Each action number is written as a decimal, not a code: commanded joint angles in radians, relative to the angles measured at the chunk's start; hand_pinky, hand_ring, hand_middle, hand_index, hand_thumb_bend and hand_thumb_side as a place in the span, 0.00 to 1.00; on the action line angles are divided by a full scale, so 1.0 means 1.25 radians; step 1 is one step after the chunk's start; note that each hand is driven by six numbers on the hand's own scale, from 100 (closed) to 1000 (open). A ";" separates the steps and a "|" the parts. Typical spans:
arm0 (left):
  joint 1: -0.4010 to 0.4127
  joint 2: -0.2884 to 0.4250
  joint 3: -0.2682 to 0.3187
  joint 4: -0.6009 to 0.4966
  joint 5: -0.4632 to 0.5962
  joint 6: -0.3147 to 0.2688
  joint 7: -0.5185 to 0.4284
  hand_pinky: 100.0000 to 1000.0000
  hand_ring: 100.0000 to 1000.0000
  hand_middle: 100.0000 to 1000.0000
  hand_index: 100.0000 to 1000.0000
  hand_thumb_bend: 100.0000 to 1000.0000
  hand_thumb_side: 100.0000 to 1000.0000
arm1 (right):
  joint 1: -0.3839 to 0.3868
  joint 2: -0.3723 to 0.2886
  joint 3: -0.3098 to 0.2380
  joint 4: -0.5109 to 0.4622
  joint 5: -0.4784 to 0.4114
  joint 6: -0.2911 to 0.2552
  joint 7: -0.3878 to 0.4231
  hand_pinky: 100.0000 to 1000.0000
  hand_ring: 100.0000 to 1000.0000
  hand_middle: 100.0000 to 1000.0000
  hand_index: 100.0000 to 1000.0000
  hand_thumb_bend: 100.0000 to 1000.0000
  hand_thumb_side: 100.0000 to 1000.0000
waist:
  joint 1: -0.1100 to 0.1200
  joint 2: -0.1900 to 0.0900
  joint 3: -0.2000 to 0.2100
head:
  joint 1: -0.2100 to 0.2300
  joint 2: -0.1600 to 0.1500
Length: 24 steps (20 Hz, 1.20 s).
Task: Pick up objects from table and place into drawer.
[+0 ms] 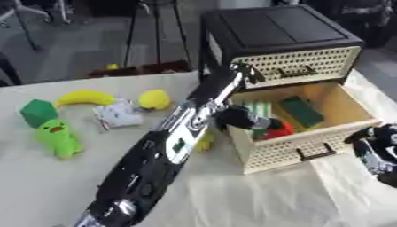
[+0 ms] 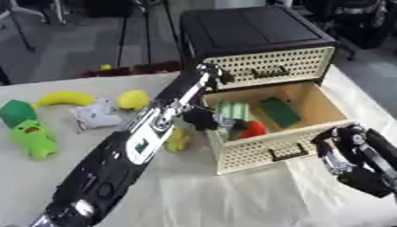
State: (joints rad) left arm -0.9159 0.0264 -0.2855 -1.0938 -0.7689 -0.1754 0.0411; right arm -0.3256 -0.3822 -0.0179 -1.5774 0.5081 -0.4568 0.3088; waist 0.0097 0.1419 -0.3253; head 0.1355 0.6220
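Now the left hand (image 1: 242,119), fingers curled round a green-and-white striped thing (image 2: 253,129) inside the open drawer (image 2: 267,153), should let go low beside the green sponge (image 2: 278,111).

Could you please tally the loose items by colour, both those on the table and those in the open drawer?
Yellow: 3 (banana, lemon, a piece behind the left arm)
Green: 4 (block, plush toy, dark pad, striped item)
White: 1 (packet)
Red: 1 (item)
Total: 9
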 commanded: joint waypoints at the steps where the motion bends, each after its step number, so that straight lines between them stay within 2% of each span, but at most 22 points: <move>1: -0.012 0.003 0.010 -0.010 0.018 -0.011 0.024 0.59 0.49 0.55 0.70 1.00 0.62 | -0.013 -0.012 -0.002 -0.017 -0.007 -0.002 0.005 0.00 0.00 0.05 0.61 0.00 0.81 | -0.004 -0.009 0.000 | -0.003 -0.005; 4: -0.010 0.010 0.011 -0.024 0.041 -0.014 0.038 0.59 0.48 0.54 0.70 1.00 0.62 | -0.010 -0.015 0.000 -0.015 -0.006 -0.004 0.010 0.00 0.00 0.05 0.60 0.00 0.81 | -0.004 -0.009 0.005 | -0.005 -0.006; 7: -0.008 0.031 0.008 -0.064 0.070 -0.012 0.032 0.60 0.48 0.55 0.71 1.00 0.62 | -0.006 -0.021 0.004 -0.014 -0.003 -0.010 0.018 0.00 0.00 0.07 0.54 0.00 0.82 | -0.004 -0.009 0.012 | -0.011 -0.006; 8: -0.006 0.041 0.008 -0.083 0.082 -0.008 0.028 0.60 0.48 0.55 0.71 0.97 0.62 | -0.003 -0.024 0.006 -0.013 -0.001 -0.012 0.022 0.00 0.00 0.08 0.51 0.00 0.83 | -0.003 -0.010 0.016 | -0.013 -0.005; 14: 0.012 0.112 0.018 -0.220 0.167 0.020 -0.006 0.61 0.49 0.55 0.72 0.83 0.65 | 0.009 -0.034 0.015 -0.003 0.017 -0.027 0.056 0.00 0.05 0.26 0.46 0.00 0.86 | 0.001 -0.020 0.040 | -0.031 0.002; 15: 0.016 0.125 0.024 -0.243 0.181 0.025 -0.009 0.61 0.49 0.55 0.72 0.76 0.72 | 0.011 -0.035 0.016 0.000 0.019 -0.028 0.061 0.00 0.06 0.32 0.45 0.00 0.86 | 0.002 -0.023 0.045 | -0.035 0.003; 16: 0.021 0.141 0.031 -0.266 0.195 0.029 -0.009 0.61 0.49 0.55 0.72 0.81 0.66 | 0.012 -0.036 0.017 0.003 0.020 -0.029 0.067 0.00 0.06 0.37 0.45 0.00 0.88 | 0.003 -0.025 0.052 | -0.040 0.005; 19: 0.043 0.191 0.058 -0.332 0.236 0.040 -0.002 0.61 0.49 0.55 0.72 0.78 0.66 | 0.016 -0.039 0.019 0.017 0.028 -0.028 0.082 0.00 0.06 0.47 0.46 0.00 0.89 | 0.006 -0.034 0.069 | -0.056 0.008; 24: 0.107 0.287 0.112 -0.443 0.301 0.067 0.018 0.61 0.50 0.55 0.72 0.76 0.67 | 0.020 -0.043 0.016 0.044 0.052 -0.022 0.097 0.00 0.06 0.53 0.48 0.00 0.91 | 0.010 -0.045 0.100 | -0.077 0.014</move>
State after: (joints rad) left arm -0.7700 0.3363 -0.1724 -1.6003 -0.4150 -0.1023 0.0580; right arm -0.2901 -0.4033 0.0094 -1.5230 0.5604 -0.4854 0.4244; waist 0.0244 0.1003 -0.1968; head 0.0477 0.6320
